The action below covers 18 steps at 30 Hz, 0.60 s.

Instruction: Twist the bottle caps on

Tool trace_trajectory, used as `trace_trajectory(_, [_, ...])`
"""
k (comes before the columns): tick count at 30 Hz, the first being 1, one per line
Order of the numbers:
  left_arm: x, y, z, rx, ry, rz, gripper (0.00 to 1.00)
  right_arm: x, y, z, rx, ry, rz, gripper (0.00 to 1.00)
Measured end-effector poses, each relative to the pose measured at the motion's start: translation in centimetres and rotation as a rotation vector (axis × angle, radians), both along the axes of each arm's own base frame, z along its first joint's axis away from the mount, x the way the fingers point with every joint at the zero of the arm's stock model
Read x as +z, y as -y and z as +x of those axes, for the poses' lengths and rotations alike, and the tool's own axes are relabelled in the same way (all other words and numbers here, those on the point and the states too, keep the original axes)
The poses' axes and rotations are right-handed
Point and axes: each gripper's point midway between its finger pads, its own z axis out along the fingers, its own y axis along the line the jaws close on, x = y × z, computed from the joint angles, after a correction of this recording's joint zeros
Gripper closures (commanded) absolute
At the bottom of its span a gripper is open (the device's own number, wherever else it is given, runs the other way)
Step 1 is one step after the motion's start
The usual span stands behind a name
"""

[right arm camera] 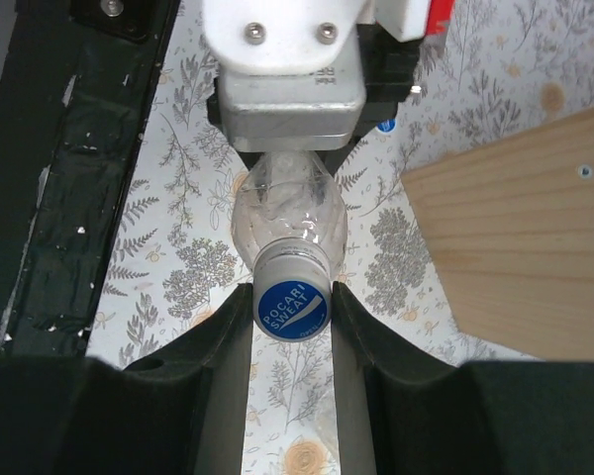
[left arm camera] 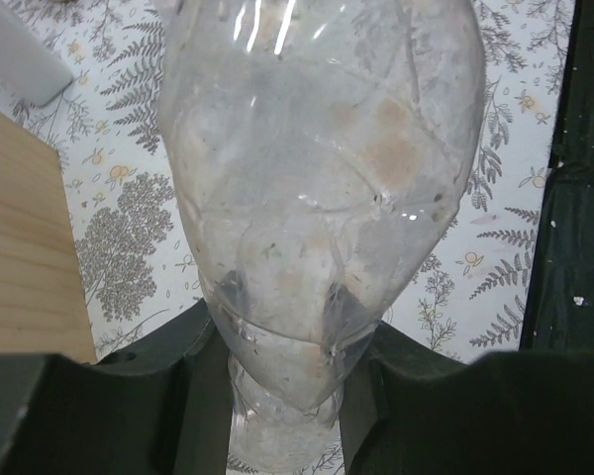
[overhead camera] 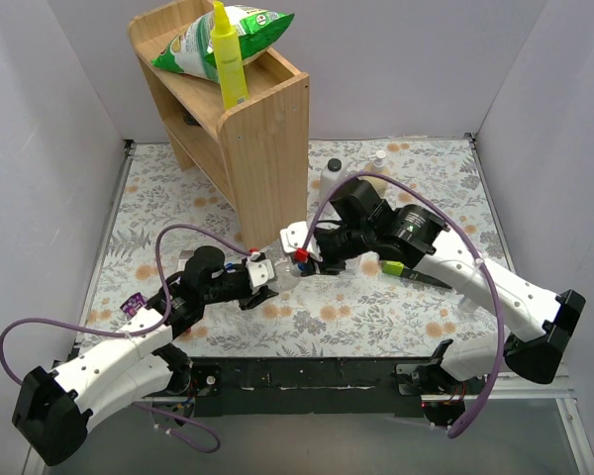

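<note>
My left gripper [overhead camera: 265, 277] is shut on a plain clear bottle [overhead camera: 283, 274] and holds it tilted above the table, neck pointing up toward the right arm. In the left wrist view the bottle [left arm camera: 317, 168] fills the frame, pinched near its end between the dark fingers [left arm camera: 168, 396]. In the right wrist view a blue cap [right arm camera: 292, 305] printed POCARI SWEAT sits on the bottle's neck [right arm camera: 287, 223]. My right gripper [right arm camera: 290, 302] is closed on the cap, a finger touching each side. The left gripper's white body [right arm camera: 287, 79] shows behind. The second bottle and cap are not clearly visible.
A wooden shelf [overhead camera: 243, 119] stands at back left, close to both grippers, with a green bag [overhead camera: 218, 40] and a yellow bottle [overhead camera: 228, 59] on top. A white bottle with a dark cap [overhead camera: 332, 170] and a small pale bottle [overhead camera: 379, 156] stand at the back.
</note>
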Motion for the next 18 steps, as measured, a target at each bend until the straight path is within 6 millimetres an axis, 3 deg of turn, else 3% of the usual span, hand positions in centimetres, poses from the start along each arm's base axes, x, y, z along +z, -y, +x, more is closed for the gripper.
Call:
trace_trajectory(12, [-0.3, -1.7, 3.2, 0.272, -0.077, -0.017, 1.0, -0.1, -2.9, 5.5, -0.434, -0.33, -0.068, 0.99])
trace_trajectory(18, [-0.3, -2.1, 4.1, 0.361, -0.108, -0.039, 1.0, 0.0, -3.9, 7.5, -0.533, -0.494, -0.037, 0.99])
